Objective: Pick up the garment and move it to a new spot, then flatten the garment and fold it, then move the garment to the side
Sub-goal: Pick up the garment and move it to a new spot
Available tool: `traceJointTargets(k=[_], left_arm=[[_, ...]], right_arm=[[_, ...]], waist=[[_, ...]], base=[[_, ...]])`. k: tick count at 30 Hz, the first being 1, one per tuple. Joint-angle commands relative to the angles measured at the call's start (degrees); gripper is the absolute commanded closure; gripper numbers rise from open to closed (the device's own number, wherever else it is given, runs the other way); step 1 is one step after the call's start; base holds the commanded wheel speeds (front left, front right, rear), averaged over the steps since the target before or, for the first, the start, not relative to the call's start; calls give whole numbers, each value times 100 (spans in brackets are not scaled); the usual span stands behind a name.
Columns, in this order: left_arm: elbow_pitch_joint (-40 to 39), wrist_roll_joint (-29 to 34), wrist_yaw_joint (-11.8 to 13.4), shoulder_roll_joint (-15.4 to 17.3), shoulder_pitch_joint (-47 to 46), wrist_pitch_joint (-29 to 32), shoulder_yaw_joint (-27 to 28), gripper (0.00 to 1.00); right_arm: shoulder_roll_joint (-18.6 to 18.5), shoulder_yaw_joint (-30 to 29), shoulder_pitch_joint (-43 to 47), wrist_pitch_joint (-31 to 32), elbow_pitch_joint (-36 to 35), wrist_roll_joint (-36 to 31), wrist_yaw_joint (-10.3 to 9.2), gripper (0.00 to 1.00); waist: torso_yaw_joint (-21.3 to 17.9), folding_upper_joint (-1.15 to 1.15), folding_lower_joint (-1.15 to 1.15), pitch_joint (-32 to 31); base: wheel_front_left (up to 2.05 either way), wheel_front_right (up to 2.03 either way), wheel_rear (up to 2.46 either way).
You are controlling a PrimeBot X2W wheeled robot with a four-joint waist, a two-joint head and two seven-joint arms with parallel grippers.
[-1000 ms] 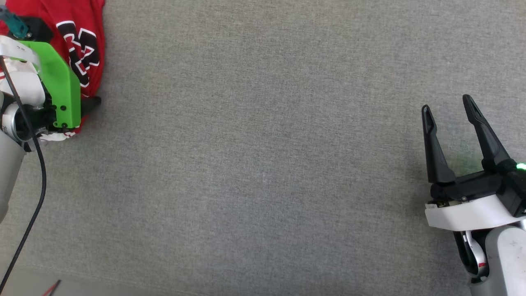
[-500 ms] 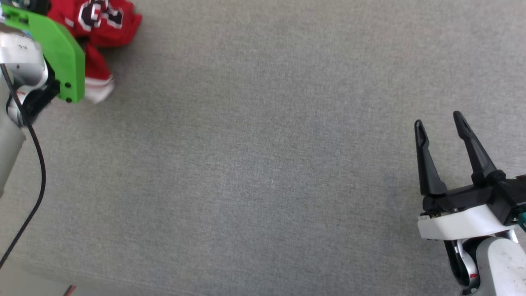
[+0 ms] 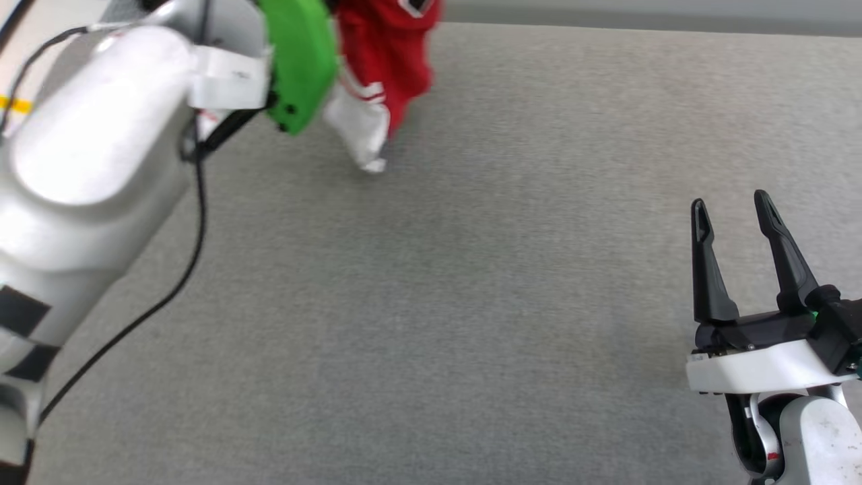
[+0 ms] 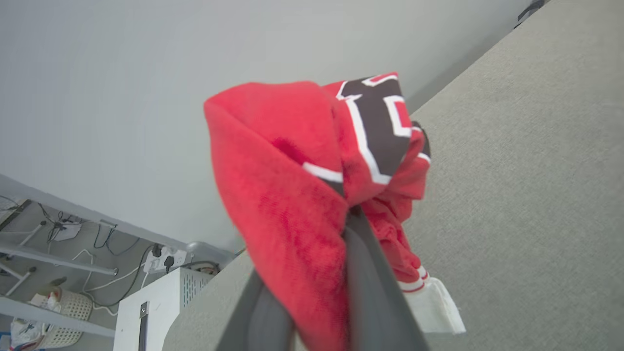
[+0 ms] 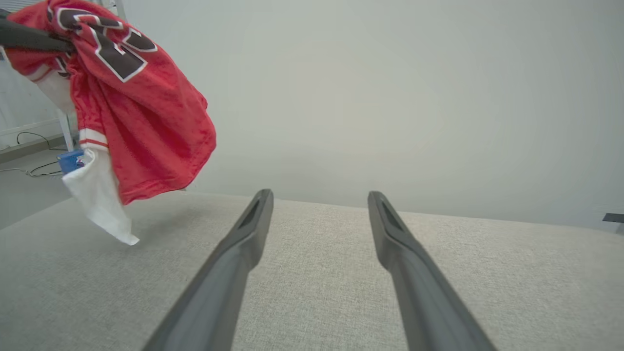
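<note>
Surface: a broad grey cloth-covered top spreads beneath both grippers, bare ahead of the right one.
Garment: the red garment hangs bunched from the left gripper's fingertips, draped over and below them, lifted off the grey top and well apart from the right gripper.
Left arm: we see its pale forearm and green wrist cover just behind the hanging cloth.
Right gripper: the right gripper hovers well above the top, its two dark fingers spread wide with nothing between them.
Left gripper: the left gripper is drawn in narrow, pinching a fold of the garment; one finger is buried under red cloth.
Sleeve: a white sleeve with striped trim dangles lowest below the left fingertips; we cannot tell whether its tip brushes the top.
Print: black white-edged lettering sits crumpled just beyond the pinch.
Step in hand: we judge this the first step, with the garment picked up and carried toward a new spot.
Next move: we think it calls for lowering the bundle onto the bare stretch between the grippers, letting go cleanly, then bringing the idle right gripper in to help spread the cloth flat.
</note>
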Motion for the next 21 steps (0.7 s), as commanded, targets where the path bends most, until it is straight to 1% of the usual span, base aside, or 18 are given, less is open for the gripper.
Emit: traceJointTargets(k=[1,6,10,14,19,21], left_arm=[[-35,52,-15,-122,-170,-67,-47,100],[-46,128,-15,-634,-317,-242,-422,100],[107,241,-15,-1045,-196,-502,-808,100],[460,262,-15,-1495,244,-748,-1188,100],[972,288,-15,-2065,1018,-1004,-1475,100],[1091,304,-15,-2273,1364,-1001,-1548,100]], right_arm=[[19,-11,12,-34,-26,38,-6,0],[73,-107,8,-34,-57,40,-6,0],[94,-245,19,-34,-109,43,-6,0],[102,-347,22,-34,-135,89,-6,0],[103,-418,7,-34,-156,163,-6,0],[104,-439,-2,-34,-157,173,-6,0]], waist=[[-441,0,0,-4],[-868,0,0,84],[-1056,0,0,193],[-1120,0,0,279],[-1127,0,0,353],[-1120,0,0,375]], base=[[0,0,0],[0,0,0],[0,0,0],[0,0,0],[0,0,0],[0,0,0]])
